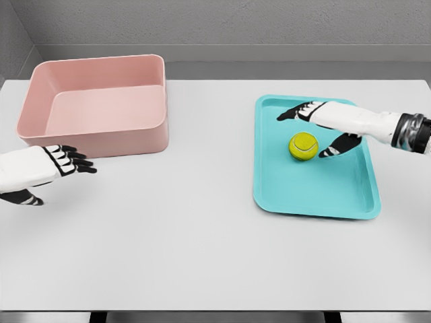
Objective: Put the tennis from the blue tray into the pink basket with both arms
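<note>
- None of the transfer is done yet as I read it: the tennis ball (304, 146) sits on the blue tray (316, 195), in its upper half, resting on the tray floor and not lifted.
- My right hand (322, 130) is over the tray with the fingers spread; the long fingers reach past the far side of the ball and the thumb points down just to the ball's right. It straddles the ball from behind and beside, but I cannot tell if any fingertip touches it. It has hold of nothing.
- I judge this the reach-and-close step, with the grasp not yet made.
- My left hand (57, 163) comes in at the left edge, low over the white table (202, 256), just in front of the pink basket (101, 101). Its fingers are extended and relaxed, with nothing in them.
- Inside the basket I see only bare floor; it stands at the far left of the table, well apart from the tray on the right.
- What is left, by my judgement: close on the ball, lift it off the tray, carry it across to the middle, pass it to the waiting left hand, then drop it into the basket.
</note>
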Robot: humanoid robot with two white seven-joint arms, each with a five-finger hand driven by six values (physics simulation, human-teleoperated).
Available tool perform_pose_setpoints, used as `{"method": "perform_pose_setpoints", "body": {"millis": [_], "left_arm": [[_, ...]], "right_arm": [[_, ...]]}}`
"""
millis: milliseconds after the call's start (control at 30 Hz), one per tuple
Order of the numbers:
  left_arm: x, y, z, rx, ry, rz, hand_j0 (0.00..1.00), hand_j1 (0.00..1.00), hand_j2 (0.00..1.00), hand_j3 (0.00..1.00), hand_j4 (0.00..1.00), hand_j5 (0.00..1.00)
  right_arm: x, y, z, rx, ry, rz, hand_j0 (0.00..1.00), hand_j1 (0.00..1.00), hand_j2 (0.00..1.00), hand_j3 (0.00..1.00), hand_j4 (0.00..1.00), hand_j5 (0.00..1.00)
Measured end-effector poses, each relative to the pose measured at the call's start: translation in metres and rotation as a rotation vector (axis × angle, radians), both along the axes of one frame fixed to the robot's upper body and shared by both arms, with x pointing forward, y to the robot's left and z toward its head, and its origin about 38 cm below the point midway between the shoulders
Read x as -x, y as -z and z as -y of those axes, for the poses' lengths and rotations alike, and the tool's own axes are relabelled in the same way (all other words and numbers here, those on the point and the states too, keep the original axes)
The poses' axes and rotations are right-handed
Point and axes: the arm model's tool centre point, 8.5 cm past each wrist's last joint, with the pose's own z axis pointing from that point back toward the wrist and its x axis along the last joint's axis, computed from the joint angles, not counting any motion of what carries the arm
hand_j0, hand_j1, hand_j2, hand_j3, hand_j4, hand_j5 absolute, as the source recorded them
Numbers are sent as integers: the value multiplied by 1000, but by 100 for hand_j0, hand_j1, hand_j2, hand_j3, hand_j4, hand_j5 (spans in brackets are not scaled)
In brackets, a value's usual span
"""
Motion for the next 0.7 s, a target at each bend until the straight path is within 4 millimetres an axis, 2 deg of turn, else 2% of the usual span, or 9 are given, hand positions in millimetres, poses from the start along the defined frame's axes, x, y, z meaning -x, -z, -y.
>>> {"method": "perform_pose_setpoints", "body": {"millis": [267, 700], "left_arm": [[2, 2, 1, -3, 5, -7, 100, 100, 100, 100, 100, 100], [3, 3, 2, -1, 7, -11, 100, 100, 100, 100, 100, 100]], "right_arm": [[-6, 27, -2, 21, 27, -55, 98, 98, 98, 98, 98, 98], [-11, 45, 11, 35, 80, -103, 98, 98, 98, 98, 98, 98]]}}
